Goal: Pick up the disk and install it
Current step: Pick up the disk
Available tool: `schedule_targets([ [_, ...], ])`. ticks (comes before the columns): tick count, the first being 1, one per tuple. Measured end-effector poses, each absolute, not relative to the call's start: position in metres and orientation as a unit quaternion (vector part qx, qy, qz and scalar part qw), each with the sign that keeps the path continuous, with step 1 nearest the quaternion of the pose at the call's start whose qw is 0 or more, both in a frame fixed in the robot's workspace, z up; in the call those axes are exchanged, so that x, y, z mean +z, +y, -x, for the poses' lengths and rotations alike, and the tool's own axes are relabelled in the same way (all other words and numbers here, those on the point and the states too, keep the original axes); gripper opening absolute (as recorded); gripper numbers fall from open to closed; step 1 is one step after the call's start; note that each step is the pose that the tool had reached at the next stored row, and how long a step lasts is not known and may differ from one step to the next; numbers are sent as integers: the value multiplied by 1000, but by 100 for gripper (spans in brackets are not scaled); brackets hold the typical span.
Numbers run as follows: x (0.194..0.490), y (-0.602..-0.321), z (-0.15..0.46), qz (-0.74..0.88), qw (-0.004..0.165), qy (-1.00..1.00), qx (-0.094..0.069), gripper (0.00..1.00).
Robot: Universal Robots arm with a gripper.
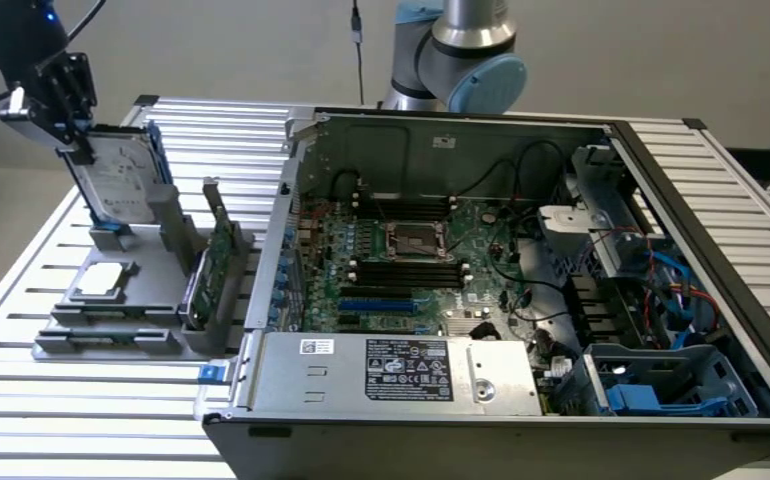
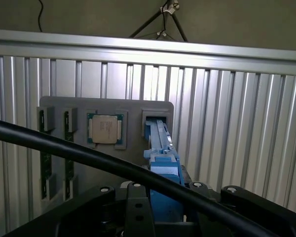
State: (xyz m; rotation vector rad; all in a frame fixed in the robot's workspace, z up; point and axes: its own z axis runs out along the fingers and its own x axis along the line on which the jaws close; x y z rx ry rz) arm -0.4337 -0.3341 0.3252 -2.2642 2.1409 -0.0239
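Note:
The disk (image 1: pixel 121 180), silver-grey with a white label and blue rails, stands upright on its edge at the exterior view's left. Its lower end is at the far slot of the grey holder (image 1: pixel 145 255). My gripper (image 1: pixel 81 150) comes from above and is shut on the disk's upper edge. In the wrist view the disk (image 2: pixel 162 158) shows edge-on as a blue rail running from between my gripper (image 2: pixel 163 200) fingers down to the holder's slot (image 2: pixel 155 121).
A square silver chip (image 1: pixel 102 281) lies on the holder, and a green circuit card (image 1: pixel 214 268) stands in it. The open computer case (image 1: pixel 492 270) fills the exterior view's right, with blue drive bays (image 1: pixel 665 385) at its near corner. A black cable (image 2: pixel 89 158) crosses the wrist view.

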Motion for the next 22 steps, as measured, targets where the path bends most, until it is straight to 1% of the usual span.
schedule_targets([
  [13,322,-333,434,727,13,687,-8,33],
  [22,310,-333,434,727,14,687,-9,33],
])
